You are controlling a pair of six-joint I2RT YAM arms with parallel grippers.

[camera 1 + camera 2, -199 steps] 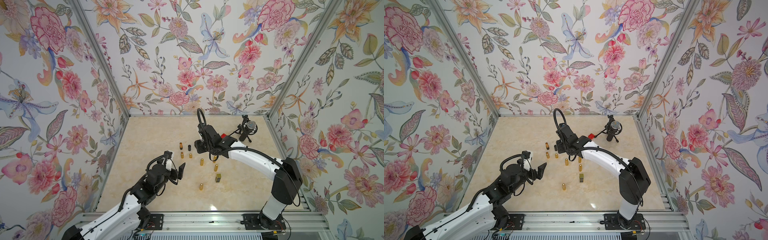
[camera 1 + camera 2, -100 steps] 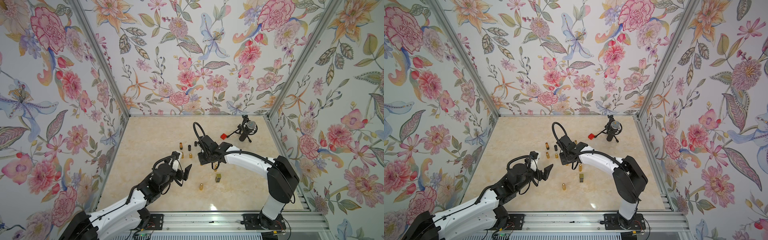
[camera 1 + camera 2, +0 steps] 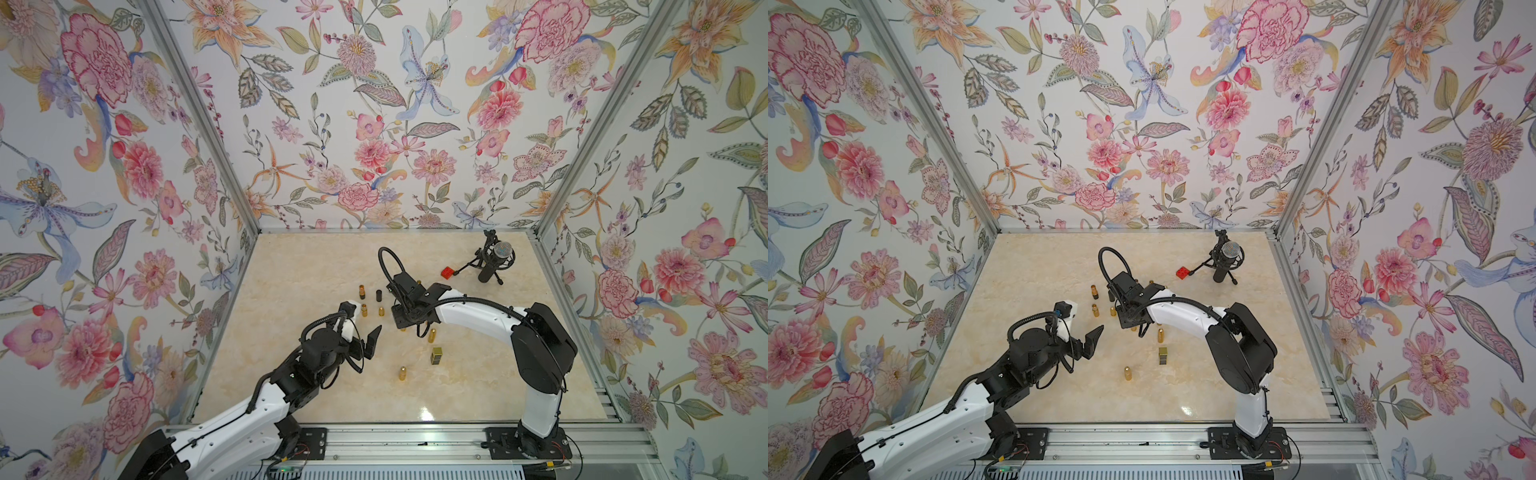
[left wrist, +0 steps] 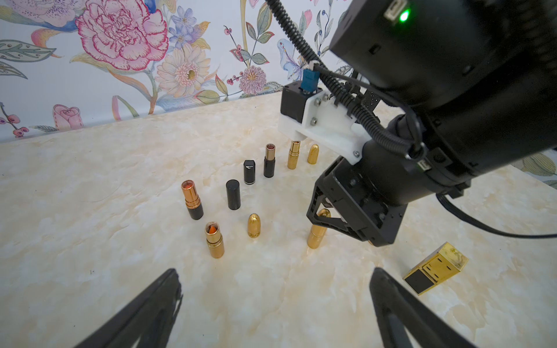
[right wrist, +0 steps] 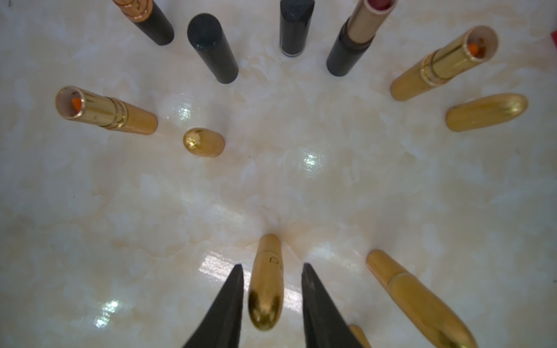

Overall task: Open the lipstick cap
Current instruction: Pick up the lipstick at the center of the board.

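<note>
right gripper [image 5: 272,265] is down over the gold bullet-shaped capped lipstick [image 5: 265,289], which stands upright on the cream marble-pattern tabletop [image 5: 271,180]. My black fingers [image 5: 229,307] flank its rounded top, one on each side. A sliver of table shows on both sides in the right wrist view, so my jaws there are narrow but apart, not clamped on it

From the left wrist view the same lipstick [image 4: 316,235] pokes up between those fingers, base on the table. In both top views my wrist covers nearly all of it

left gripper [image 4: 275,271] hangs above bare table short of the cluster, jaws spread wide, well apart from the lipstick

Neighbours:
- taller gold capped lipstick [image 5: 416,298] just beside the target, not touching
- square gold-and-black lipstick [image 4: 434,268] nearer my bases; it's standing
- lone gold bullet lipstick [image 3: 402,373] further toward the front rail
- beyond the target, a group already uncapped: gold tube with orange stick [image 4: 214,241], loose gold bullet cap [image 4: 254,226], copper-and-black tube [image 4: 192,200], black round cap [image 4: 233,194], black faceted cap [image 4: 249,171], black tube with dark red stick [image 4: 269,161]
- black microphone on a small tripod [image 3: 494,259] and red toy brick [image 3: 448,272] in the far corner on my right side
</note>
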